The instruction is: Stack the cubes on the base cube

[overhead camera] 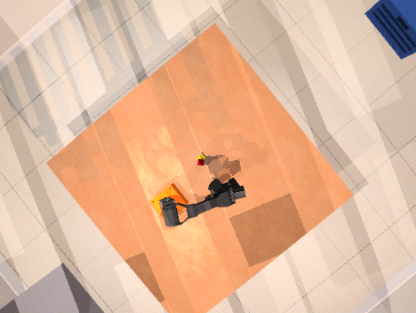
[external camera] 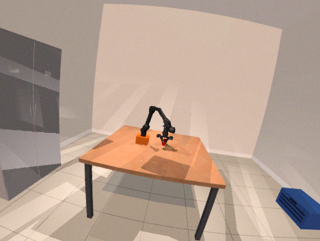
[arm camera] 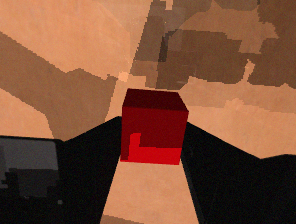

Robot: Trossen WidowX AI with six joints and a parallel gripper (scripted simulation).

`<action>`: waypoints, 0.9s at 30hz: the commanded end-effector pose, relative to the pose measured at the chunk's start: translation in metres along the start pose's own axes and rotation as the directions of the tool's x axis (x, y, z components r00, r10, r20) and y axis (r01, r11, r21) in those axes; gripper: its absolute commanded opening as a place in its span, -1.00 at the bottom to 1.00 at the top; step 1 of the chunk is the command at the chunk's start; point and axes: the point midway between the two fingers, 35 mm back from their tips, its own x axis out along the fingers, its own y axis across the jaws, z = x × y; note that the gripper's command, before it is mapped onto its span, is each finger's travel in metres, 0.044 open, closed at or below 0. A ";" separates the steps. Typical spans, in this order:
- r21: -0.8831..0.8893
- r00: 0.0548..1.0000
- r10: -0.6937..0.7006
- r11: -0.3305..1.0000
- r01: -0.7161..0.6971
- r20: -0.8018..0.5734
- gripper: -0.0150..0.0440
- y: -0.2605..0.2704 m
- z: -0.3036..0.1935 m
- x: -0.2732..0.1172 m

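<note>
Shows a flat orange-brown desk (overhead camera: 276, 164) (external camera: 120, 157) (arm camera: 45, 30), with straight edges, pointy corners and dark legs (external camera: 89, 192). Carries an orange block (overhead camera: 170, 192) (external camera: 142, 140), nearer the left edge than the right edge in the outside view, away from every corner. Has dark and bright patches, one dark patch reaching the near edge.

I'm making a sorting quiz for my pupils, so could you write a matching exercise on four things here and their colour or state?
Things:
1. Cube seen close up in the wrist view
2. Slotted box
3. Tall cabinet
4. Block at the arm's foot

Matches:
A. Orange
B. Grey
C. Red and gripped
D. Blue

Pairs: 1-C, 2-D, 3-B, 4-A
</note>
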 end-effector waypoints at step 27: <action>0.114 1.000 -0.019 0.993 0.019 0.003 -0.14 -0.015 0.036 -0.047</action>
